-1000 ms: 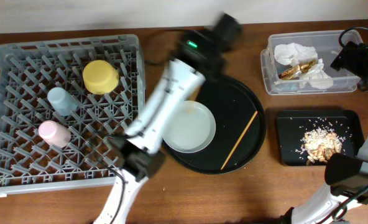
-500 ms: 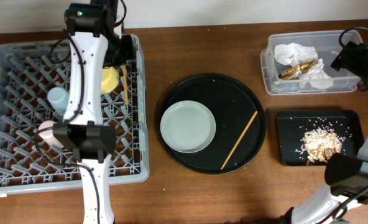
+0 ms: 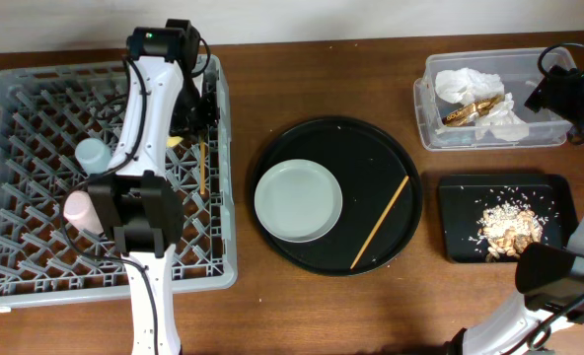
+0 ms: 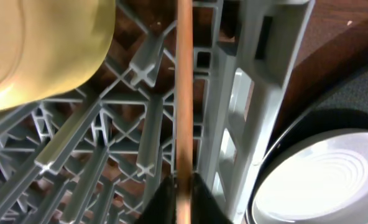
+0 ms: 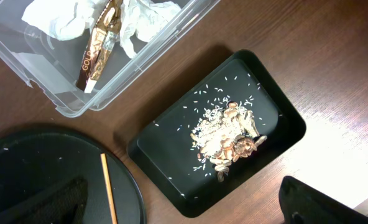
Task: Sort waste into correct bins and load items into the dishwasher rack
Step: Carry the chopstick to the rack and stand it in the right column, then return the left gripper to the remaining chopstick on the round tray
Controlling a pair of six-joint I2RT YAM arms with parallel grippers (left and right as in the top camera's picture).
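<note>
Left gripper [image 4: 183,200] hangs over the dishwasher rack's [image 4: 258,87] right edge, fingertips close against either side of a chopstick [image 4: 184,93]. Whether they pinch it or merely flank it, I cannot tell. The stick runs along that edge wall, just beside the yellow bowl [image 4: 41,43]. A good release is low and gentle, with the stick kept parallel to the wall so it settles between the pegs instead of dropping through the lattice.

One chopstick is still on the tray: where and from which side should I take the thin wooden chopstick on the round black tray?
Grip the thin wooden chopstick near its middle, straight down from above. It lies flat and diagonal on the round black tray, so the grip should close across its width; bare tray shows either side, with the pale round plate apart from it.
</note>
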